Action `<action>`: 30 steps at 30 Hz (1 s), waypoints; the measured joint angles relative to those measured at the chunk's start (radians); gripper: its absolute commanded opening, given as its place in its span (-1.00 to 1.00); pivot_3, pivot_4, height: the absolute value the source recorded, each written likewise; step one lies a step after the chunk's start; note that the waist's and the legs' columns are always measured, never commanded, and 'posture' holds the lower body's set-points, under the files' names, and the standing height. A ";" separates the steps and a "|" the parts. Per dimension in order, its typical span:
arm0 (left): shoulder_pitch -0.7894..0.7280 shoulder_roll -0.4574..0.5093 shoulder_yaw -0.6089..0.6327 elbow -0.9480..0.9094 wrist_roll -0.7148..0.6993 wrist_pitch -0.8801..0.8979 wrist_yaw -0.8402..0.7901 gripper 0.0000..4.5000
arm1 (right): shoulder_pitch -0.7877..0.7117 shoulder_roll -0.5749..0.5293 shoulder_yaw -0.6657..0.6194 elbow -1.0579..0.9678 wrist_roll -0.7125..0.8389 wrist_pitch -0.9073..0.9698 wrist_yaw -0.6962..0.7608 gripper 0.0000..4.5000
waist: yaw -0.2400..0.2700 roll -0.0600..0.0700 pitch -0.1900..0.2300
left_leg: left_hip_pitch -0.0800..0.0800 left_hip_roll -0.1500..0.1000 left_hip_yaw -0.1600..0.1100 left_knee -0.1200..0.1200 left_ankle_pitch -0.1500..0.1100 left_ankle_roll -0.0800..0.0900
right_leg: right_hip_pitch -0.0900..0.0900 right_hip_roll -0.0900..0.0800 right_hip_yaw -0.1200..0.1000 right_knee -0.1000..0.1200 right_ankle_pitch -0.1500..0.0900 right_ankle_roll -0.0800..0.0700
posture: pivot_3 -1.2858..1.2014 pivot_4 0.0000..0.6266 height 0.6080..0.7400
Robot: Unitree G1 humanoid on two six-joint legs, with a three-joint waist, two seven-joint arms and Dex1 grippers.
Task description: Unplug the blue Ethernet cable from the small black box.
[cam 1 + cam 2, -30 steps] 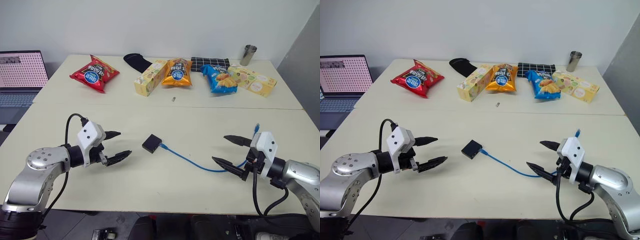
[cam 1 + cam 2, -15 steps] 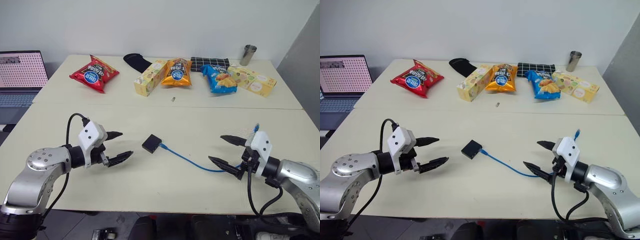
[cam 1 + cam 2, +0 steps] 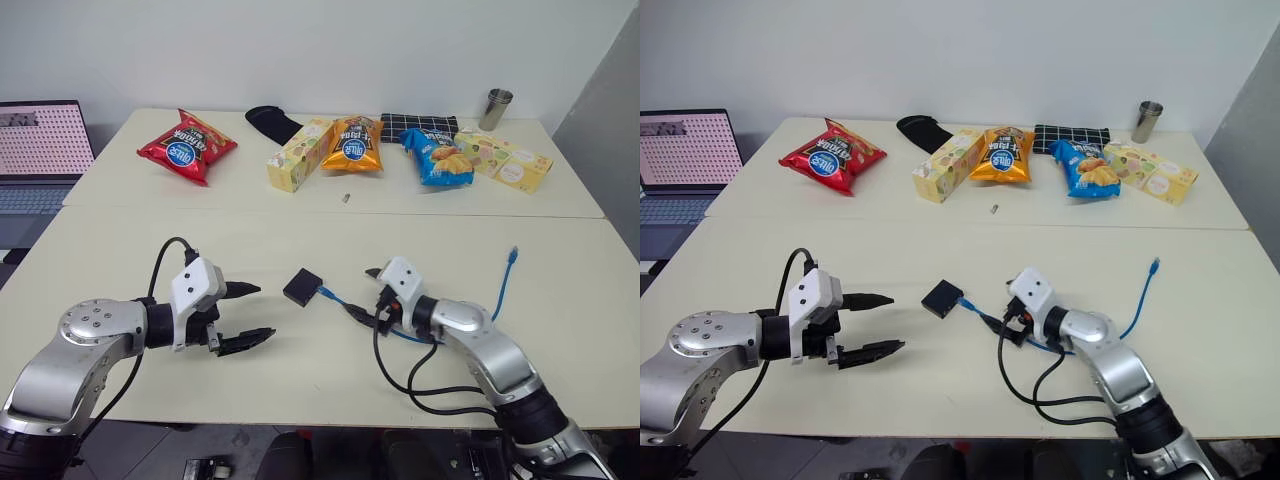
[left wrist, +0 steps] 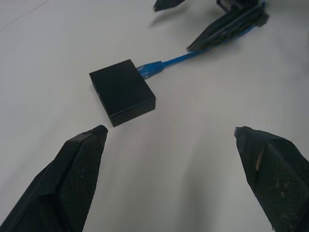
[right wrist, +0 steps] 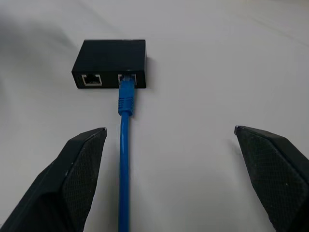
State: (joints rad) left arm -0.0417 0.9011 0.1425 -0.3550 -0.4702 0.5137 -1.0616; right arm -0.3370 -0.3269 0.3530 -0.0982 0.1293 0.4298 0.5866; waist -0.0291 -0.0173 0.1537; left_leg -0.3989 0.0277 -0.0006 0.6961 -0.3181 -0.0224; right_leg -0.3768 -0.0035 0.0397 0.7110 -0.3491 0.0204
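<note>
The right gripper (image 5: 169, 179), jaws spread wide, is straddling the thin blue Ethernet cable (image 5: 126, 104); it should pinch beside the plug while the open left gripper (image 4: 174, 179) steadies the small matte-black square box (image 4: 123, 92).

The two eye views look from the head forward and down over the worktop (image 3: 300, 380), side by side, and share almost the whole scene. Each wrist view looks low and near along its own hand, from opposite sides, and both share the small black box (image 4: 122, 91) with the blue Ethernet cable (image 5: 126, 96).
</note>
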 measured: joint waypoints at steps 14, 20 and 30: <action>-0.003 -0.001 -0.001 0.011 0.006 -0.017 0.000 1.00 | -0.089 0.120 0.054 0.159 -0.083 -0.064 0.002 -0.11 | -0.003 0.000 0.000 | 0.000 0.000 0.000 0.000 0.000 0.000 | -0.002 0.000 0.000 0.003 0.000 0.000 | 0.03 -0.52 1.00; -0.015 -0.016 -0.025 0.045 0.028 -0.027 0.014 1.00 | -0.093 0.111 0.055 0.158 -0.104 -0.064 0.018 -0.74 | -0.001 0.000 0.000 | 0.000 0.000 0.000 0.000 0.000 0.000 | -0.002 0.000 0.000 0.003 0.000 0.000 | 0.03 -0.52 1.00; -0.131 -0.118 -0.056 0.121 0.009 0.050 0.104 1.00 | -0.107 0.014 0.070 0.120 -0.178 -0.227 0.058 -0.94 | -0.001 0.000 0.000 | -0.002 0.000 0.000 0.000 0.000 0.000 | -0.003 0.000 0.000 0.003 0.000 0.000 | 0.03 -0.52 1.00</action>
State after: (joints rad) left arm -0.1730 0.7830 0.0867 -0.2340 -0.4607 0.5638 -0.9580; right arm -0.4440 -0.3133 0.4231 0.0222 -0.0490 0.2031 0.6446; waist -0.0303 -0.0170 0.1539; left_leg -0.4005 0.0277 -0.0003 0.6964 -0.3182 -0.0223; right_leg -0.3803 -0.0037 0.0395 0.7138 -0.3491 0.0205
